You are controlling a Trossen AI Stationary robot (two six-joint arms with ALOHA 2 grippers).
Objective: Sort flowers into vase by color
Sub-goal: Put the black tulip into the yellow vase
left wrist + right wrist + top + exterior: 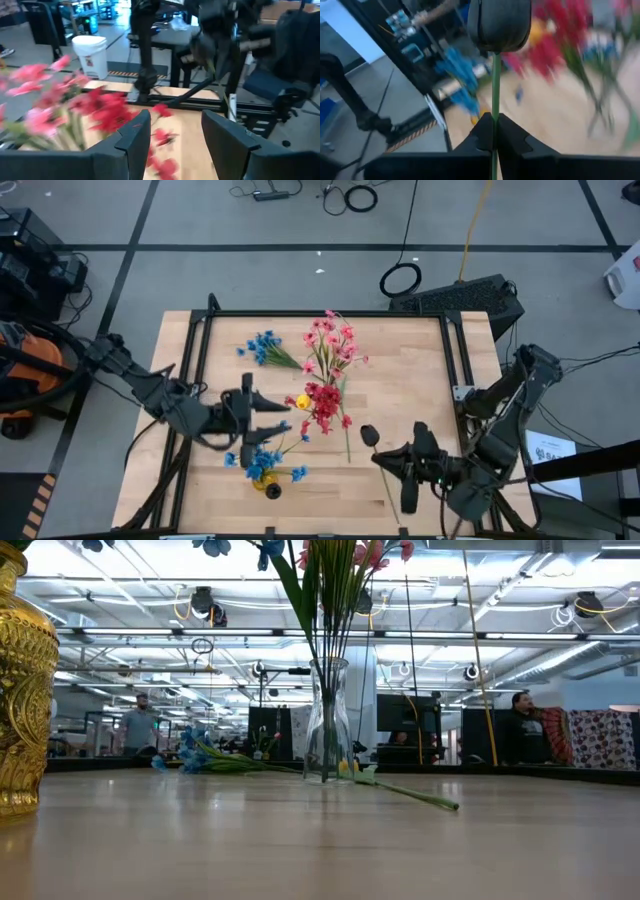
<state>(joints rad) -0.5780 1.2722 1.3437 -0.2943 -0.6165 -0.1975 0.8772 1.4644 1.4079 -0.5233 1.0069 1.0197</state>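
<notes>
Right fingers [492, 131] pinching black flower [498, 22] stem, level

Counter [420, 360] right half bare from far edge down to right tool [385, 462]: open passage. Centre blocked by clear vase [322, 402] with pink and red flowers [328, 350]. Near-left blocked by gold vase [266, 483] with blue flowers [262, 460]. Far-left: loose blue sprig [265, 348] lying flat, just beside the pink ones.

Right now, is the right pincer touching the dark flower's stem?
Touching. The right wrist view shows the right pincer shut on the green stem, fingertips pressed against it on both sides, the dark flower above.
</notes>
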